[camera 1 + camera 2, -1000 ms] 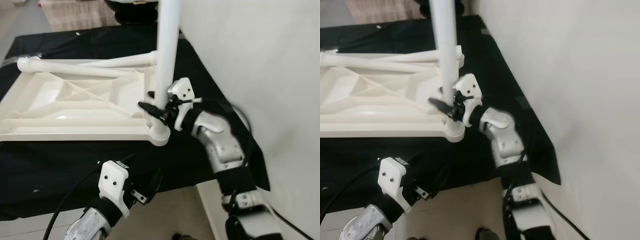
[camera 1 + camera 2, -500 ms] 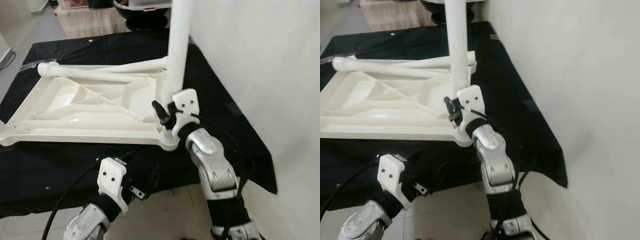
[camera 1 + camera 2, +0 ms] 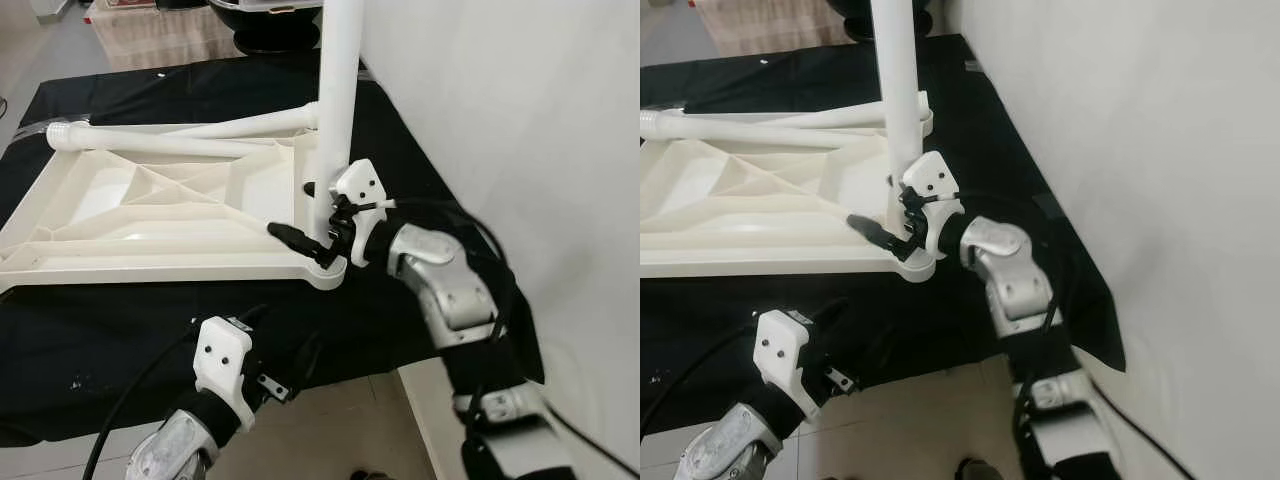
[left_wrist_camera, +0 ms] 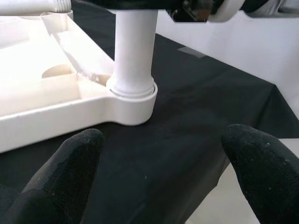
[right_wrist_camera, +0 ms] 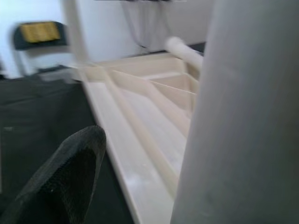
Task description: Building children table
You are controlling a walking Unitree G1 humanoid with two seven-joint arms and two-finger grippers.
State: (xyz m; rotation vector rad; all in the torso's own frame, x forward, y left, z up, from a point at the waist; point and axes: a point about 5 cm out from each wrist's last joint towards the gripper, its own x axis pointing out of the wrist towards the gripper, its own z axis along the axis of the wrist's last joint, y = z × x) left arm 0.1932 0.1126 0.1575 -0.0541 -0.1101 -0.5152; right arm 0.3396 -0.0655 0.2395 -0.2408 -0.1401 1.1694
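The white children's table top (image 3: 150, 265) lies upside down on a black-covered table (image 3: 120, 330). One white leg (image 3: 338, 100) stands upright in its near right corner socket (image 4: 133, 100). Two loose legs (image 3: 160, 142) lie along the far edge. My right gripper (image 3: 312, 235) is at the base of the upright leg. It is open: one black finger (image 3: 287, 232) pokes out to the left, with a gap to the leg in the right wrist view, and the other is hidden behind the leg. My left gripper (image 4: 163, 158) hangs open below the table's front edge, facing the socket.
A white wall (image 3: 520, 120) rises close on the right, beside the table's right edge. Pale floor (image 3: 350, 420) lies below the front edge. A black cable (image 3: 130, 410) loops from my left arm. Furniture stands beyond the far edge.
The head view has swayed. My right gripper stays at the leg's base, but its wrist has turned and the visible finger now points left, lower, near the socket. The left arm is unchanged.
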